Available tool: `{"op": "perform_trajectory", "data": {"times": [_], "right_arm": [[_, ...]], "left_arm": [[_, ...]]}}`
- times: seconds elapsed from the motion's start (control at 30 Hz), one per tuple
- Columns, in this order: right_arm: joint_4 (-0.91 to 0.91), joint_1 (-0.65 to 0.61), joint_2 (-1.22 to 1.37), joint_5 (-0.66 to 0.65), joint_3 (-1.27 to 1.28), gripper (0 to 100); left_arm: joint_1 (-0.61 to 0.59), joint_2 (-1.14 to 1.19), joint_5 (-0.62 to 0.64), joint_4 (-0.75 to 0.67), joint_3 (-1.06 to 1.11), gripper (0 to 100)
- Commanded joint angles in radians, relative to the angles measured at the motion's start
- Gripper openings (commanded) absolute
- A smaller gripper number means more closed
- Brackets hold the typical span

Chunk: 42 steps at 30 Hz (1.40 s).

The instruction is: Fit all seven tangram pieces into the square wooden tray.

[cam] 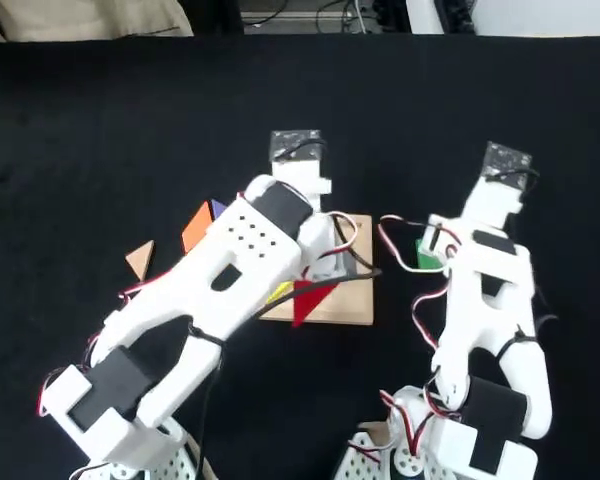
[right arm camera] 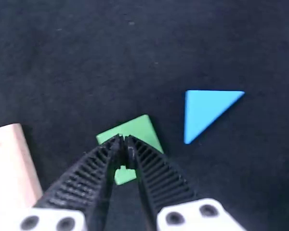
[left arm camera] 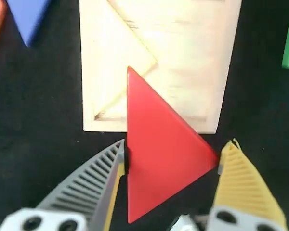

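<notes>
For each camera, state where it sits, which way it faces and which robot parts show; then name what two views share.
High view: fixed above the black table, looking down; both white arms show.
Left wrist view: wrist-mounted, facing down past the left end effector at the red triangular piece and square wooden tray.
Right wrist view: wrist-mounted, facing down past the right end effector at the green flat piece.
Shared: high and left wrist views both show that tray.
</notes>
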State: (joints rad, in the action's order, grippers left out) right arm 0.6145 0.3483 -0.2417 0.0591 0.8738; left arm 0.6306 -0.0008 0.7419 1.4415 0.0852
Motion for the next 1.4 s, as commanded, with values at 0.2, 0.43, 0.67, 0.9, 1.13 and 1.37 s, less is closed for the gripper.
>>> {"op": "perform_trajectory", "data": {"times": [0.2,0.43,0.67,0.9,1.13,1.37], "right_arm": [[-0.018,0.043,-0.042,0.008,-0.081,1.1],[-0.018,0.043,-0.041,0.008,-0.081,1.1],[-0.020,0.035,-0.041,0.008,-0.081,1.1],[-0.020,0.034,-0.041,0.008,-0.081,1.1],[-0.020,0.034,-0.041,0.008,-0.081,1.1],[-0.020,0.034,-0.041,0.008,-0.079,1.1]], "left_arm": [[-0.012,-0.044,0.494,-0.391,0.234,29],[0.028,-0.044,0.578,-0.552,0.354,29],[0.030,-0.044,0.577,-0.568,0.383,29],[0.039,-0.048,0.506,-0.565,0.381,29],[0.082,-0.046,0.503,-0.563,0.383,44],[0.077,-0.055,0.509,-0.526,0.374,65]]}}
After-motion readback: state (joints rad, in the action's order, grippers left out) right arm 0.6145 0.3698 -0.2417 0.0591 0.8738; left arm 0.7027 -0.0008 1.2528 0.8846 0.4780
